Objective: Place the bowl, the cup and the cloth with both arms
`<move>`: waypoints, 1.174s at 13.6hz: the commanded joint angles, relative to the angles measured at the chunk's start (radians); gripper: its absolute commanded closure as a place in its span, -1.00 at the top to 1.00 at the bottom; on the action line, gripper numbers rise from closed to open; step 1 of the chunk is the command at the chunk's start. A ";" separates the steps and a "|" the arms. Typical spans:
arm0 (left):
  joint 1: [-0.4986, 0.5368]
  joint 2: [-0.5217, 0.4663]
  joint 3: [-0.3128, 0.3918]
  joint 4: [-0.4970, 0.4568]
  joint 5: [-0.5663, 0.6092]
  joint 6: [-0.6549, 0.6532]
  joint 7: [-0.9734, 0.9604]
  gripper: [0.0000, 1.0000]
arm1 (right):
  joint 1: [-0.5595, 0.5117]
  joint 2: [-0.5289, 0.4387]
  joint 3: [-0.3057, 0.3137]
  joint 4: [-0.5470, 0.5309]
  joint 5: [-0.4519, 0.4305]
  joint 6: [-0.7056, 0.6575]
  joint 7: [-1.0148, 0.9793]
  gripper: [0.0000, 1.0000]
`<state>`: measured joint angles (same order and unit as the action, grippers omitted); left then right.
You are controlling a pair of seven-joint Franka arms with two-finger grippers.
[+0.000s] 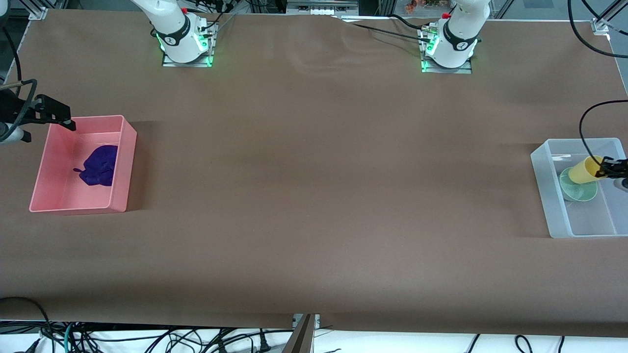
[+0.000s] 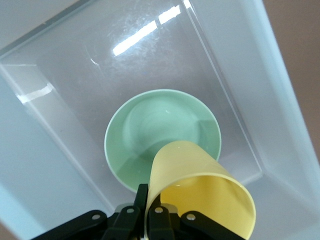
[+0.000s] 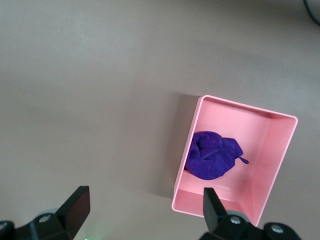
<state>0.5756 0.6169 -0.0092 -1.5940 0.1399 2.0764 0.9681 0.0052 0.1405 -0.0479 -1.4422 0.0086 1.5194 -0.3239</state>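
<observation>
Two bins are sitting on my brown table (image 1: 314,196). My right gripper (image 1: 59,116) is hanging spread wide over the table beside the pink bin (image 1: 125,162) containing the cloth (image 1: 100,165); my left gripper (image 1: 604,170) is pinching the cup (image 1: 584,170) above the bowl (image 1: 579,192) in the clear bin (image 1: 549,196).

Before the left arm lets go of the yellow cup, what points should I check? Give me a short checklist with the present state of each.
1. Left gripper grips the cup at its rim: ok.
2. Cup is over the bowl: ok.
3. Bowl sits in the clear bin: ok.
4. Cup upright: not ok, it is tilted.
5. Cup already touching the bowl: cannot tell.
6. Cloth lies in the pink bin; right gripper is open, above the table beside that bin: ok.
</observation>
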 commanded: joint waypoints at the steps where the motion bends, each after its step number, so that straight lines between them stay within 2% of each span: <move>1: -0.003 -0.022 -0.011 -0.007 0.015 0.005 0.011 -0.64 | -0.008 -0.039 0.010 -0.043 0.005 -0.001 0.102 1.00; 2: -0.003 -0.022 -0.011 -0.001 0.012 0.001 0.012 0.98 | -0.008 -0.045 0.028 -0.043 0.005 -0.025 0.168 1.00; 3: -0.003 -0.037 -0.012 0.000 0.012 -0.013 0.017 1.00 | -0.008 -0.056 0.037 -0.044 0.007 -0.033 0.213 1.00; 5: -0.013 -0.095 -0.026 0.008 0.009 -0.132 -0.002 1.00 | -0.010 -0.064 0.037 -0.047 0.004 -0.053 0.230 1.00; 6: -0.014 -0.129 -0.056 0.015 0.000 -0.180 -0.015 1.00 | -0.008 -0.064 0.037 -0.050 -0.004 -0.079 0.233 1.00; 8: -0.014 -0.183 -0.132 0.058 -0.037 -0.301 -0.107 1.00 | -0.010 -0.061 0.034 -0.052 -0.021 -0.071 0.230 1.00; 11: -0.016 -0.198 -0.306 0.167 -0.020 -0.506 -0.413 1.00 | -0.010 -0.041 0.039 -0.041 -0.045 -0.064 0.217 1.00; 13: -0.016 -0.200 -0.414 0.215 -0.014 -0.568 -0.573 1.00 | -0.013 -0.036 0.036 -0.038 -0.041 -0.064 0.210 1.00; 15: -0.028 -0.219 -0.469 0.221 -0.007 -0.588 -0.661 1.00 | -0.013 -0.033 0.037 -0.035 -0.041 -0.059 0.210 1.00; 16: -0.055 -0.247 -0.465 0.209 -0.008 -0.587 -0.666 1.00 | -0.011 -0.035 0.037 -0.037 -0.042 -0.062 0.210 1.00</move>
<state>0.5403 0.3976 -0.4683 -1.3930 0.1175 1.5147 0.3369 0.0020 0.1159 -0.0200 -1.4678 -0.0226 1.4484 -0.1088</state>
